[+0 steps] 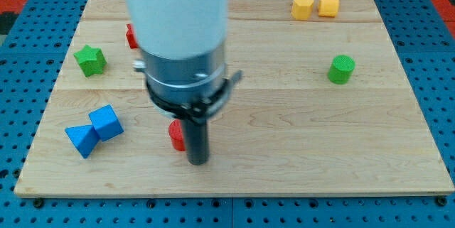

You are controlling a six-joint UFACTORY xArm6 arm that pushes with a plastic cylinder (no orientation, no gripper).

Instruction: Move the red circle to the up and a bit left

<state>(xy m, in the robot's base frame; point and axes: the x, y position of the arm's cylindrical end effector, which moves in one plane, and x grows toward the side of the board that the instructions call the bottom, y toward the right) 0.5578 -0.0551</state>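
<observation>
The red circle (175,136) is a short red cylinder on the wooden board (298,136), left of centre near the view's bottom. It is partly hidden behind my rod. My tip (198,161) rests on the board just right of and slightly below the red circle, touching or almost touching its right side. The arm's white and grey body hangs over the board's upper middle and hides what lies beneath it.
A second red block (131,36) peeks out left of the arm. A green star (90,60) is at the left. Two blue blocks (94,130) lie at the lower left. Two yellow blocks (316,6) are at the top right. A green cylinder (341,69) is at the right.
</observation>
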